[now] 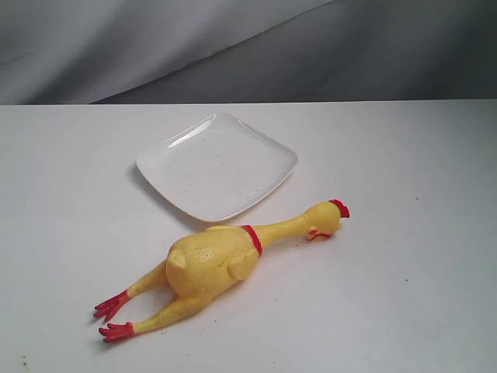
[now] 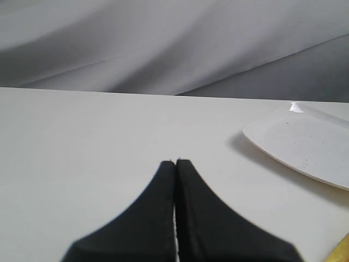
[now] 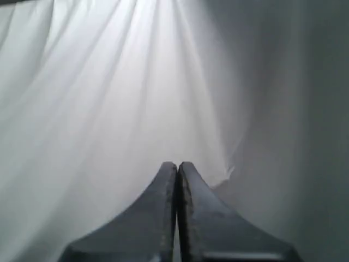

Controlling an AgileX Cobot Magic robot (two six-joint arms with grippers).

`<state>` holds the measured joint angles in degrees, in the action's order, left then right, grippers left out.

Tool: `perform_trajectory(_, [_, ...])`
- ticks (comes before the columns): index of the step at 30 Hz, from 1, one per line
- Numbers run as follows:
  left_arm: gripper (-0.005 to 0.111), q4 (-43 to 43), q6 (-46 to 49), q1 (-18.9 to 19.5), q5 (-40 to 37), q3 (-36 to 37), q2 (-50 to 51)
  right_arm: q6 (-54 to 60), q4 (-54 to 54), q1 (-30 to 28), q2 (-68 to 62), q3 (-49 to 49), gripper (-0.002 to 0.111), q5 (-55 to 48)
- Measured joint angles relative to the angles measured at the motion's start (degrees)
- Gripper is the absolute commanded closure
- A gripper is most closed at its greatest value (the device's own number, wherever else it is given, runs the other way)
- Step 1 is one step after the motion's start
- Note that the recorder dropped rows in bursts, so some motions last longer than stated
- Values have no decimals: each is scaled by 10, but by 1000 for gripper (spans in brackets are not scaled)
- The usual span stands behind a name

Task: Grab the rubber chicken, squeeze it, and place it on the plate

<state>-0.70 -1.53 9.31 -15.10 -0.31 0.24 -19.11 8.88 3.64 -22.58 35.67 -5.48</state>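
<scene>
The rubber chicken (image 1: 213,264) lies flat on the white table, red feet toward the front left, head with red comb toward the right. Just behind it sits the white plate (image 1: 159,165), empty. No arm shows in the exterior view. In the left wrist view my left gripper (image 2: 175,162) is shut with nothing in it, held well above the table; the plate's rim (image 2: 256,139) lies off to one side and a sliver of the yellow chicken (image 2: 341,252) shows at the frame's corner. My right gripper (image 3: 178,164) is shut and empty, facing only the grey curtain.
A grey draped curtain (image 1: 248,47) hangs behind the table's far edge. The white tabletop (image 1: 404,295) stretches to the right and left of the chicken.
</scene>
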Motion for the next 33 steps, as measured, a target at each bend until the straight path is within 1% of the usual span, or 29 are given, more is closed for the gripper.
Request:
perform_trajectory(4, [107, 0, 0, 0, 0, 0, 0, 94, 12, 69, -128, 97, 108, -83])
perform_trajectory(8, [107, 0, 0, 0, 0, 0, 0, 228, 0, 113, -250, 188, 108, -177])
perform_trajectory(10, [107, 0, 0, 0, 0, 0, 0, 322, -38, 124, -311, 230, 108, -230])
perform_trajectory(13, [107, 0, 0, 0, 0, 0, 0, 483, -134, 129, -394, 279, 108, -316])
perform_trajectory(15, [107, 0, 0, 0, 0, 0, 0, 601, -208, 129, -447, 303, 108, -371])
perform_trajectory(18, [107, 0, 0, 0, 0, 0, 0, 748, -303, 129, -515, 318, 108, -419])
perform_trajectory(21, [107, 0, 0, 0, 0, 0, 0, 848, -353, 129, -580, 320, 108, -429])
perform_trajectory(23, [107, 0, 0, 0, 0, 0, 0, 893, -365, 129, -624, 320, 108, -428])
perform_trajectory(27, [107, 0, 0, 0, 0, 0, 0, 931, -380, 129, -724, 320, 108, -402])
perform_trajectory(28, [107, 0, 0, 0, 0, 0, 0, 932, -385, 129, -744, 320, 107, -391])
perform_trajectory(30, [107, 0, 0, 0, 0, 0, 0, 936, -402, 130, -788, 320, 99, -362])
perform_trajectory(33, [107, 0, 0, 0, 0, 0, 0, 949, -411, 137, -838, 320, 76, -318])
